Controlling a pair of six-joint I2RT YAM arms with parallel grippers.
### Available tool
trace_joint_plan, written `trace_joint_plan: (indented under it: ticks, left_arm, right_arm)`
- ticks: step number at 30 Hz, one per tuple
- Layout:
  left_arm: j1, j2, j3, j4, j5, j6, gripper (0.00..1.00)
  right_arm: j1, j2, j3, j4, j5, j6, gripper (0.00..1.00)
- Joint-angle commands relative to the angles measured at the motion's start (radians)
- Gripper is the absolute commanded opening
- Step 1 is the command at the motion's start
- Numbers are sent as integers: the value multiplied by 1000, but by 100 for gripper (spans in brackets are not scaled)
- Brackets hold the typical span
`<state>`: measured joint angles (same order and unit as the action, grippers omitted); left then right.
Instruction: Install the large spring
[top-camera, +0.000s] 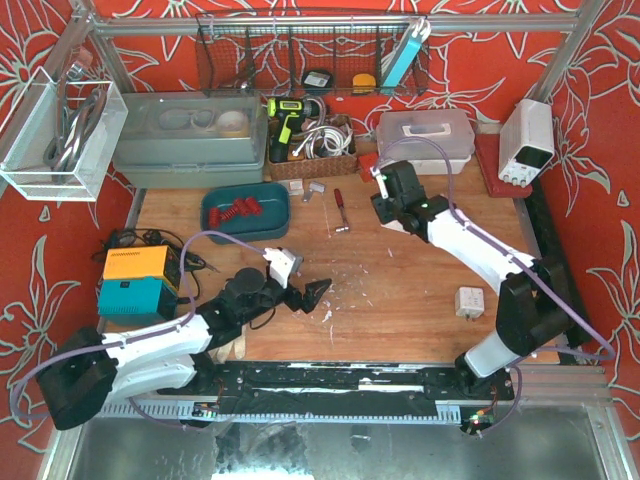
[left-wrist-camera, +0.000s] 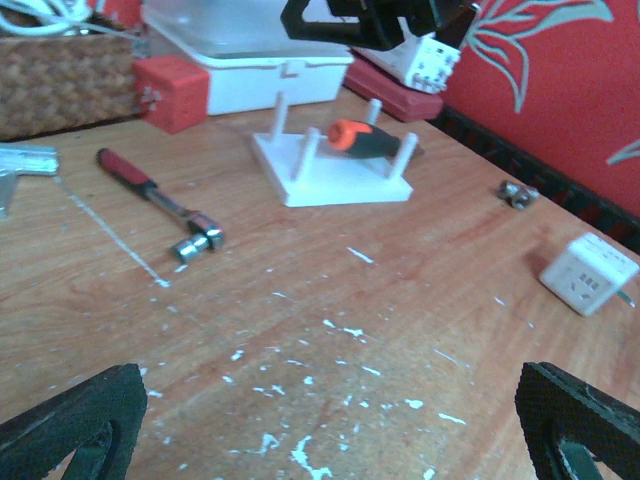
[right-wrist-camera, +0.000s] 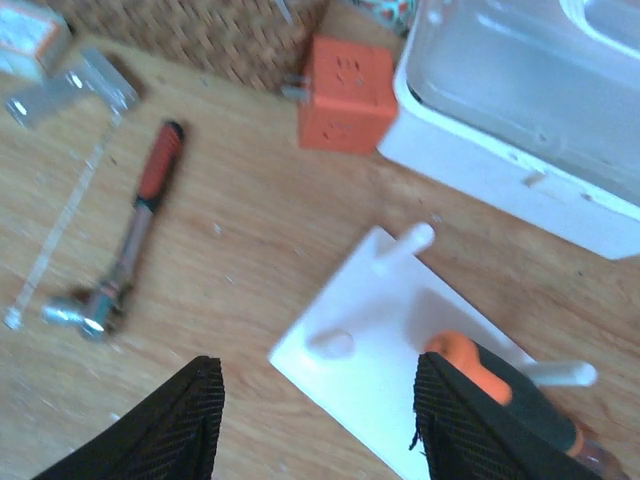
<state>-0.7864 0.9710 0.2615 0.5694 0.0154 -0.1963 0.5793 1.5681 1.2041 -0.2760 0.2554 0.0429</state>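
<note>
Several red springs (top-camera: 240, 209) lie in a teal tray (top-camera: 215, 222) at the back left; I cannot tell which is the large one. A white base plate (right-wrist-camera: 390, 340) with upright pegs (right-wrist-camera: 405, 245) lies under my right gripper (right-wrist-camera: 320, 420), which is open and empty well above it. An orange-and-black handled tool (right-wrist-camera: 470, 365) rests on the plate. The plate also shows in the left wrist view (left-wrist-camera: 330, 175). In the top view the right gripper (top-camera: 385, 195) hides it. My left gripper (top-camera: 303, 292) is open and empty well above bare wood, its fingers (left-wrist-camera: 70, 425) wide apart.
A red-handled ratchet (top-camera: 341, 210) lies left of the plate. A red-orange block (right-wrist-camera: 345, 92), wicker basket (top-camera: 315, 145) and clear lidded box (top-camera: 425, 135) stand behind. A white socket cube (top-camera: 470, 302) sits front right. An orange and teal device (top-camera: 138, 280) is front left.
</note>
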Motion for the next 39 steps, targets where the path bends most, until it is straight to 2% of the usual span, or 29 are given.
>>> trace_joint_plan:
  ticks: [1, 6, 14, 24, 39]
  left_arm:
    - [-35, 43, 25, 32, -17, 47, 100]
    - [-60, 72, 33, 34, -33, 52, 100]
    - [-70, 71, 21, 58, -59, 45, 100]
    - [-71, 87, 31, 53, -56, 41, 100]
    - [-71, 90, 31, 50, -68, 41, 100]
  right_arm:
    - [-77, -39, -41, -78, -92, -225, 56]
    - [-148, 1, -41, -134, -83, -396, 60]
    - [-194, 139, 58, -278, 38, -593, 66]
    - [-218, 322, 163, -173, 136, -804, 65]
    - [-237, 451, 222, -122, 187, -914, 64]
